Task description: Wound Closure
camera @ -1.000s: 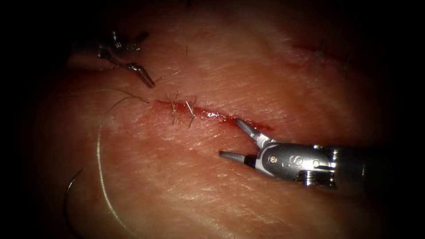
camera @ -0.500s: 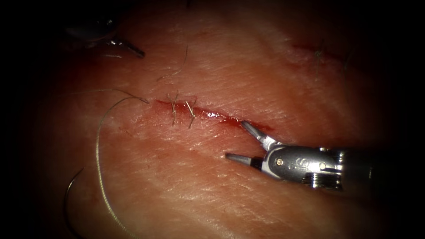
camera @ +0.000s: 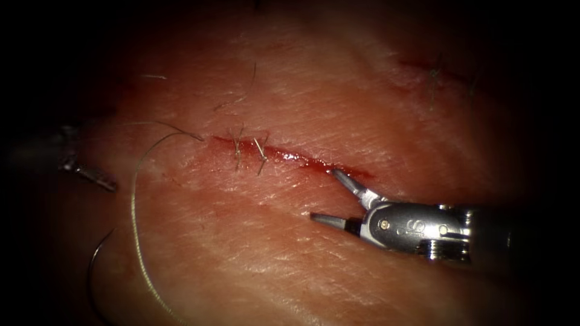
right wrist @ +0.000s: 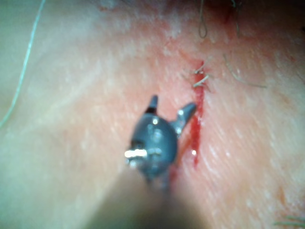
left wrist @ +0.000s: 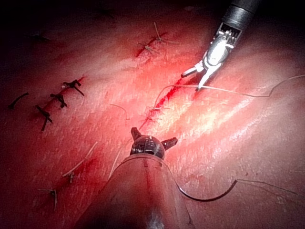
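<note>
- Right tool [camera: 331, 196] — jaws spread wide, holding nothing, one tip at the cut's [camera: 290, 156] right end.
- Left tool [left wrist: 148, 137] — jaws apart, empty, left of the cut.
- Needle [left wrist: 209, 195] lies loose on the tissue [camera: 338, 102], left of the cut; its thread [camera: 134, 217] could snag a jaw.

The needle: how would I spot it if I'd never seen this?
Start at the red cut across the tissue. Follow the pale thread down to the left. The needle lies loose there: a thin dark arc, unlike the pale thread.

The right hand [camera: 338, 199] bears an "S"-like mark.
</note>
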`<control>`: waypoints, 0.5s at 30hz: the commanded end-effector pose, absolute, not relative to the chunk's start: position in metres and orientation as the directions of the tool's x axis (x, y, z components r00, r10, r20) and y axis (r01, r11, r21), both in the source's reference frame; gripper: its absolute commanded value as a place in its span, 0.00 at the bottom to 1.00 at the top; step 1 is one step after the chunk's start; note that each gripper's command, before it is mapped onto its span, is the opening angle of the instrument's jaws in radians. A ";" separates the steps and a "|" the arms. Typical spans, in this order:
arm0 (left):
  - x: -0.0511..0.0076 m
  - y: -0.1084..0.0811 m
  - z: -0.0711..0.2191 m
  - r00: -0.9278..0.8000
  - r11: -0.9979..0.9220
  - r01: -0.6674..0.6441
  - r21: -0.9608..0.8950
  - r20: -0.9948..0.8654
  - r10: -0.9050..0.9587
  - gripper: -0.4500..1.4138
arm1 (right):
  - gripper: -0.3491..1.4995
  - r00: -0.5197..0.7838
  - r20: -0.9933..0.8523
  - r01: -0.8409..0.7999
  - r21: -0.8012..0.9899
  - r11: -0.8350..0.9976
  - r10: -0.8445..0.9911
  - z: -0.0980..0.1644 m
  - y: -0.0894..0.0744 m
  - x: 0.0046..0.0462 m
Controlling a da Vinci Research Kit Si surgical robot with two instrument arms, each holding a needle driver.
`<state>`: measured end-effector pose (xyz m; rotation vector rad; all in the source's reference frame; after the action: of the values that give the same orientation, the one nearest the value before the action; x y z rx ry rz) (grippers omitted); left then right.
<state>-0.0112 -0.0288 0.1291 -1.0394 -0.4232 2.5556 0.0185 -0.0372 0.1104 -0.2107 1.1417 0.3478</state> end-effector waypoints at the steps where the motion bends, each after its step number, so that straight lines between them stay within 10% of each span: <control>1: -0.0112 -0.030 0.130 -0.683 -0.884 -0.218 -0.413 -0.583 0.440 0.76 | 0.99 0.369 -0.915 -0.374 0.013 0.927 0.162 0.111 -0.038 0.0192; 15: -0.0096 -0.037 0.131 -0.732 -0.826 -0.226 -0.516 -0.470 0.494 0.67 | 0.99 0.369 -0.916 -0.370 0.013 0.929 0.160 0.111 -0.038 0.0195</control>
<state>-0.0093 -0.0371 0.1308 -0.8562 -0.6055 2.5347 0.0188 -0.0377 0.1104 -0.2095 1.1439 0.3441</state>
